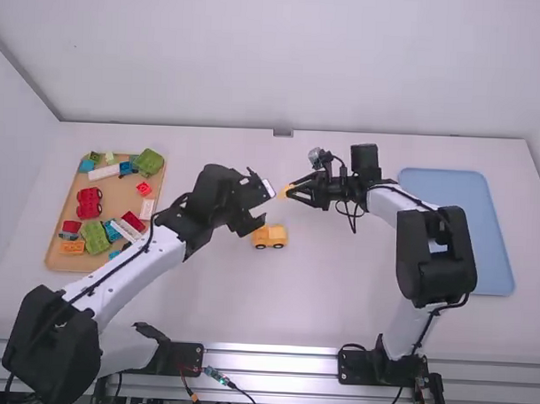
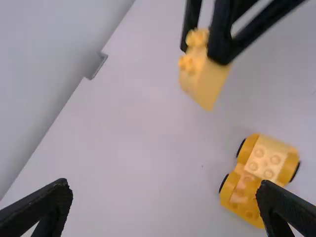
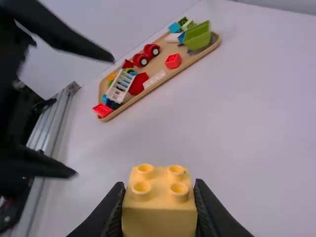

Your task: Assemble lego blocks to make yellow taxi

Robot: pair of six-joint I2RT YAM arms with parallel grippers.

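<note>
Here's the taxi body (image 1: pixel 269 236), upright on its wheels on the desk (image 1: pixel 329 302), studs up, and that looks deliberate: parked where both arms can reach it, with its top ready to take another piece. And just beyond it, raised, there's the yellow block (image 3: pixel 160 205), held sideways out from the right arm, so my read is it's being offered for a handover or a turn before it goes on. Well off to the taxi body's left sits the wooden tray (image 1: pixel 57 239) with coloured blocks, handy as a parts store, out of the working spot; the blue tray (image 1: pixel 482 236) lies well off to its right.

Now the claws! The right claw (image 3: pixel 159 186) is clamped on the yellow block, a finger against each side, the studs bare between them. A good hold, I'd say: nothing covers the joining face. The left claw (image 2: pixel 164 187) is up close to the taxi body, fingers wide apart, nothing between them, facing that block. If it's to take over, it needs to line up squarely; a skewed pinch could twist the block and spoil the fit.
</note>
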